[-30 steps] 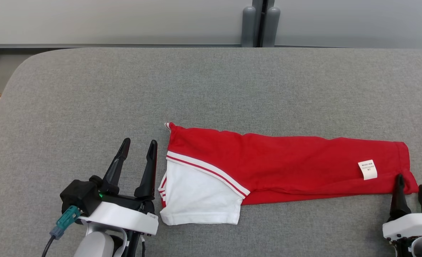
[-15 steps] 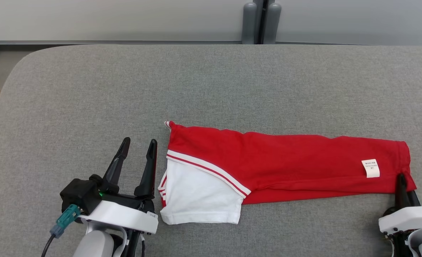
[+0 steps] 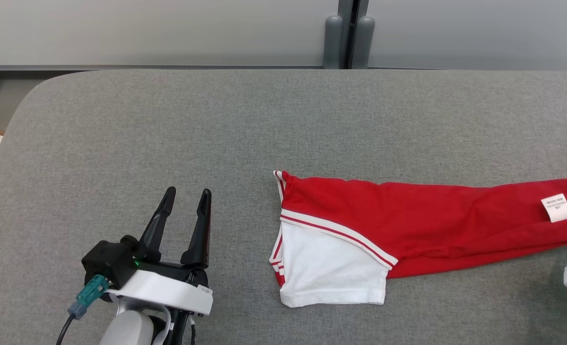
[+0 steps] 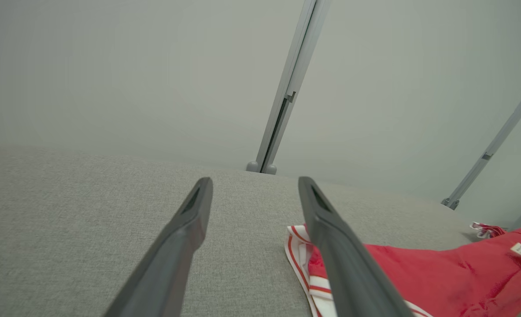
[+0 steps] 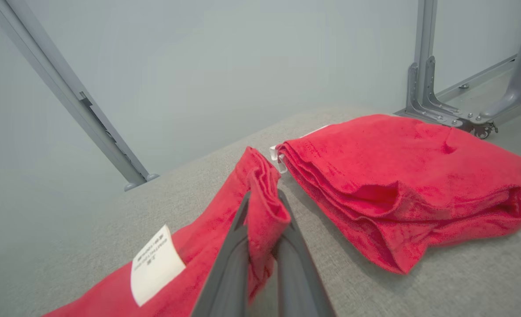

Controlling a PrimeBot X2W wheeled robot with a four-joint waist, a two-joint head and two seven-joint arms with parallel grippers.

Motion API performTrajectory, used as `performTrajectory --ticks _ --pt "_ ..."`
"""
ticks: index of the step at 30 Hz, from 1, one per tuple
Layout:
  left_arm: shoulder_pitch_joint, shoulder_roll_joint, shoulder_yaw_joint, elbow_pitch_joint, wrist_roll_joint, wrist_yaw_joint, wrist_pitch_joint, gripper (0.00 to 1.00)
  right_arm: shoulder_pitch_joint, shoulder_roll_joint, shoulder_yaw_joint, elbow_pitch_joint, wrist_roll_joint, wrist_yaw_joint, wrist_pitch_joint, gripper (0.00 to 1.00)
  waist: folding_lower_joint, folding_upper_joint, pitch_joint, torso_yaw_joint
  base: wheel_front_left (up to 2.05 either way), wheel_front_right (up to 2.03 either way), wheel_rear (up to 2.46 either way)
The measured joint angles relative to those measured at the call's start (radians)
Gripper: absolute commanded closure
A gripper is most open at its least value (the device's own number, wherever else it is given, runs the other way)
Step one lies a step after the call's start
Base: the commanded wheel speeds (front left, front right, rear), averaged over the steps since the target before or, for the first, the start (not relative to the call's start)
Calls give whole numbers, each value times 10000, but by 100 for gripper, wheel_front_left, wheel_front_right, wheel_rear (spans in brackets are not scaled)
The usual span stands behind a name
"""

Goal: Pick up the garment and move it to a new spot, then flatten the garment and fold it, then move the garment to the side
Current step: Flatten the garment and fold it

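The left gripper (image 3: 188,190) sits at the near left of the grey table (image 3: 168,120), with its two dark fingers spread wide and nothing between them. In its own wrist view these fingers frame bare table, and the striped end of the garment (image 3: 408,215) lies a little to their right. At the near right, the right gripper (image 5: 264,198) is closed tightly on a fold of the garment's red end, and the right wrist view shows the cloth standing up between the fingers. The garment lies as a long red band from the middle of the table to its right side, with a white panel (image 3: 326,273) at the left end and a white label (image 3: 556,207) near the held end. Just past this end the right wrist view shows a second red cloth (image 5: 410,176), thickly folded on the table. Farthest, two grey posts (image 3: 348,36) stand against the pale wall
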Motion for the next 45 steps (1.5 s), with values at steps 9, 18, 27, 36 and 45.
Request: performTrajectory --ticks 9,18,27,36,45 --pt "40 -8 79 92 -67 0 0 0 278 479 2429 -2579 157 -2 -2 100 0 0 -187 -38 0 0 0" --pt "8 0 276 138 -130 0 0 0 407 683 5762 -3950 698 -2 86 100 0 0 -314 10 0 0 0" --pt "10 -4 84 228 -290 0 0 0 45 1030 7827 -3568 961 -2 213 100 0 0 -283 352 0 0 0" --pt "-4 0 27 261 -508 0 0 0 -409 1455 8895 -1739 1104 -2 157 100 0 0 -136 923 0 0 0" --pt "20 2 -17 416 -658 0 0 0 -509 1680 10228 -874 1835 -2 81 0 1 0 -104 1269 0 0 0"
